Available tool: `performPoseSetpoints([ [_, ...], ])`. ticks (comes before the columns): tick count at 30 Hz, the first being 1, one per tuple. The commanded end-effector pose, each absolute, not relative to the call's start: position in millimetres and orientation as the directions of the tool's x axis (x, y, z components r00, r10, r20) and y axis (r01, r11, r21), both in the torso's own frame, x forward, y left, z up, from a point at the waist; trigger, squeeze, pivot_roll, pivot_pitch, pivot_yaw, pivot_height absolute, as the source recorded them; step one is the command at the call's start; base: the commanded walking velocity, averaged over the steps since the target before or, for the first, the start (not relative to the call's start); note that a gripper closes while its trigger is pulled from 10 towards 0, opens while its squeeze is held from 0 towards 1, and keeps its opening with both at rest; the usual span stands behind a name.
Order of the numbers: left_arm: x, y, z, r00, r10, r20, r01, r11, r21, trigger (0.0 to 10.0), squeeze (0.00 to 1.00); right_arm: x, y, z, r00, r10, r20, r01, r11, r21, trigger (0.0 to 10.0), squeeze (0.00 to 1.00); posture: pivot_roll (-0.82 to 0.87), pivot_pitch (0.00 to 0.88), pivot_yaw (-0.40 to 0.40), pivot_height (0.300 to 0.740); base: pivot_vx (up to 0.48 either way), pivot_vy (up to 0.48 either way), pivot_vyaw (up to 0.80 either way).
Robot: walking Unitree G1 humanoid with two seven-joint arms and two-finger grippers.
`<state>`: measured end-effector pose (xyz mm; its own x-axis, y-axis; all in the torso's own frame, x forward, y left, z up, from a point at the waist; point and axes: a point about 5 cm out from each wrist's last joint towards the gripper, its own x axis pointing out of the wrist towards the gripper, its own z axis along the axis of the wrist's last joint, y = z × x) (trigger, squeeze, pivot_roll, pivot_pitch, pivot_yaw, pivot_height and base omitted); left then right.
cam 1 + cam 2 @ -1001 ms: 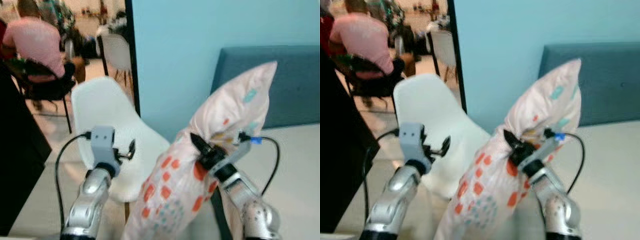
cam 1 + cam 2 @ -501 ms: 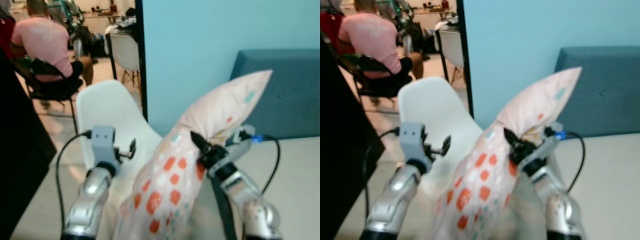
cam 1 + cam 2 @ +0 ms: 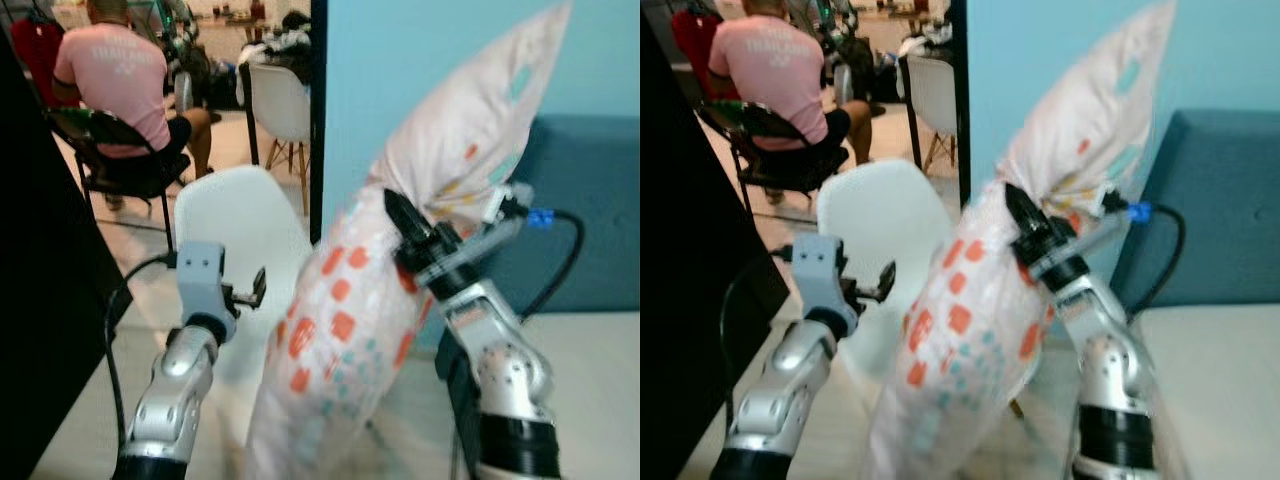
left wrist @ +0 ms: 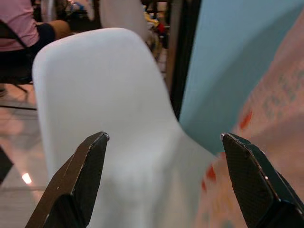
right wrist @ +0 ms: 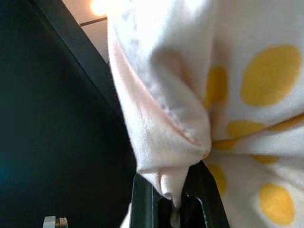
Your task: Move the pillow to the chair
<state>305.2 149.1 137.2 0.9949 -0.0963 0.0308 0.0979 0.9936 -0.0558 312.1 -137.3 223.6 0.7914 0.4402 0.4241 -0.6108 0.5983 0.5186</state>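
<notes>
The right gripper has its black fingers pinching a bunched fold of the pillow, which hangs in the air from that grip, one corner poking up high and the spotted bulk sagging low on the near side. The left gripper is held up with its fingers spread wide and empty, pointing at the white chair just beyond it. So the pick-up looks done (the carry too, mostly). What remains is bringing the pillow left over the seat and letting go. A person sits far left.
</notes>
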Motion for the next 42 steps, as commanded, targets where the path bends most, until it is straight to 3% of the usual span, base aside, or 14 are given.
performPoseSetpoints([
  [1, 304, 150, 134, 0.995, -0.094, 0.017, 0.094, 0.994, -0.047, 10.0, 0.00, 310, -140, 240, 0.759, 0.421, 0.496, -0.646, 0.581, 0.495, 10.0, 0.00, -0.05, 0.000, 0.006, 0.740, 0.330, 0.000, 0.00],
  [11, 305, 148, 135, 0.995, -0.099, 0.021, 0.100, 0.994, -0.049, 10.0, 0.00, 316, -126, 233, 0.784, 0.440, 0.438, -0.621, 0.570, 0.538, 10.0, 0.00, -0.05, 0.000, 0.000, 0.740, 0.331, 0.000, 0.00],
  [17, 306, 150, 135, 0.997, -0.075, 0.021, 0.077, 0.995, -0.058, 10.0, 0.00, 315, -104, 220, 0.766, 0.528, 0.366, -0.626, 0.483, 0.612, 10.0, 0.00, -0.05, 0.000, -0.003, 0.740, 0.219, 0.000, 0.00],
  [24, 308, 151, 135, 0.998, -0.058, 0.014, 0.059, 0.996, -0.062, 10.0, 0.00, 310, -82, 185, 0.752, 0.645, 0.135, -0.555, 0.509, 0.658, 10.0, 0.00, -0.05, 0.000, -0.005, 0.740, 0.000, 0.000, 0.00],
  [27, 308, 151, 135, 0.998, -0.058, 0.014, 0.059, 0.996, -0.062, 10.0, 0.00, 307, -79, 183, 0.737, 0.664, 0.129, -0.561, 0.493, 0.666, 10.0, 0.00, -0.05, 0.000, -0.005, 0.740, 0.000, 0.000, 0.00],
  [30, 309, 149, 135, 0.998, -0.062, 0.015, 0.062, 0.996, -0.056, 10.0, 0.00, 300, -75, 188, 0.685, 0.709, 0.170, -0.656, 0.498, 0.567, 10.0, 0.00, -0.05, 0.000, -0.003, 0.740, 0.000, 0.000, 0.16],
  [42, 308, 147, 137, 0.997, -0.079, 0.028, 0.080, 0.996, -0.044, 10.0, 0.00, 300, -77, 192, 0.710, 0.677, 0.192, -0.636, 0.501, 0.587, 10.0, 0.00, -0.05, 0.000, -0.004, 0.740, 0.000, 0.000, 0.64],
])
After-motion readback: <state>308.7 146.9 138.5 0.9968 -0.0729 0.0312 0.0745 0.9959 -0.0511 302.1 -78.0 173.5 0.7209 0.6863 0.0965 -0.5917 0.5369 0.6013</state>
